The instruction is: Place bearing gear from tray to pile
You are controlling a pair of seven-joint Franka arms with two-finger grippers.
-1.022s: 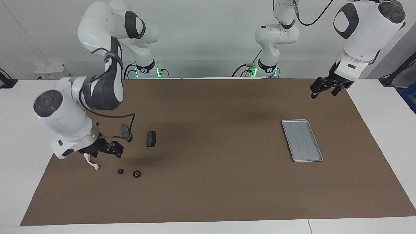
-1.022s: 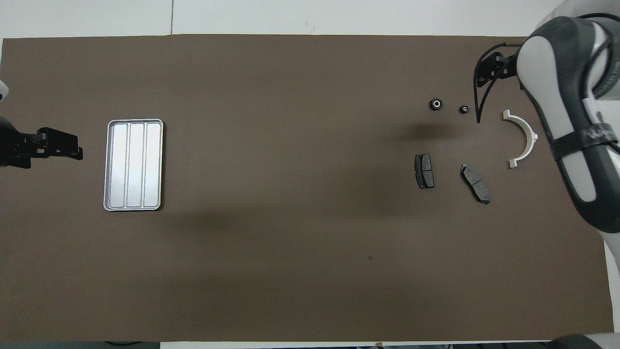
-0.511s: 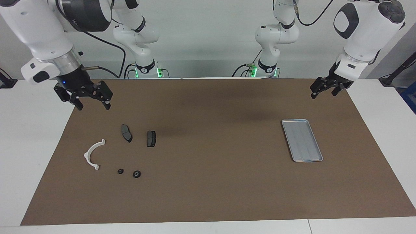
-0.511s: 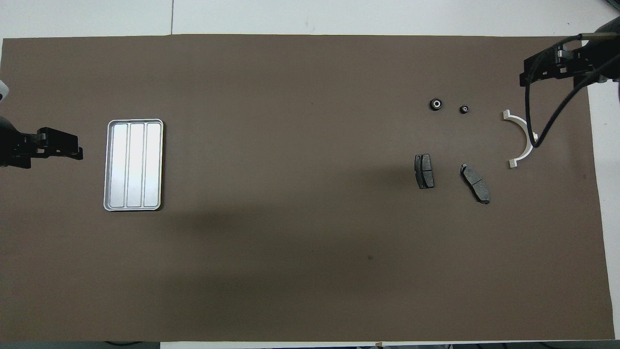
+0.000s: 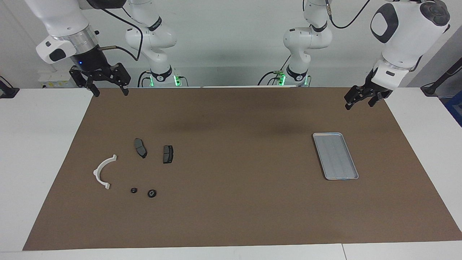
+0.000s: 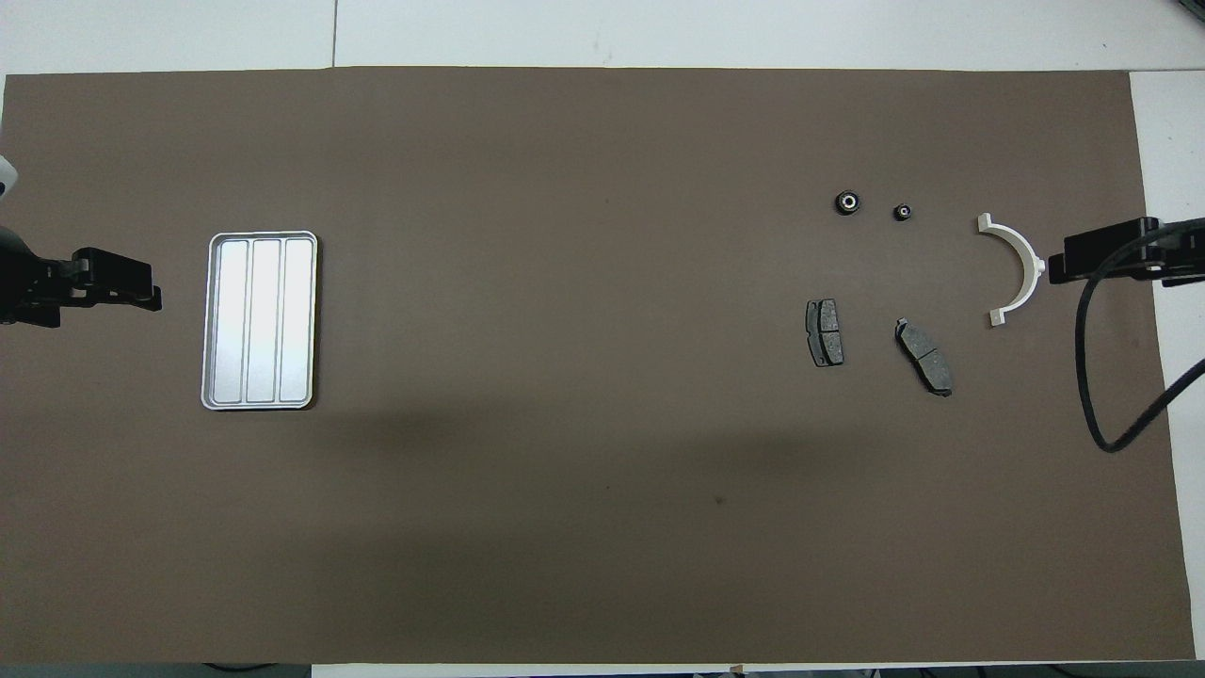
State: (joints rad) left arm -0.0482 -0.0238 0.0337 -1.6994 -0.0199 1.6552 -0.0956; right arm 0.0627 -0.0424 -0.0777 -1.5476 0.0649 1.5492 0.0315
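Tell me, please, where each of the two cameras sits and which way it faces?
Facing view: high across the table, facing the robots; both arms show only in part, right gripper and left gripper raised.
Overhead view: high above the robots' end, looking steeply down; only the grippers' tips show.
Both show the tray, white bracket, two brake pads and two small round parts, half a turn apart.

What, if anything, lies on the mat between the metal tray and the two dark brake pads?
Nothing: between the tray and the nearer brake pad the brown mat is bare, as the overhead view shows and the facing view confirms.
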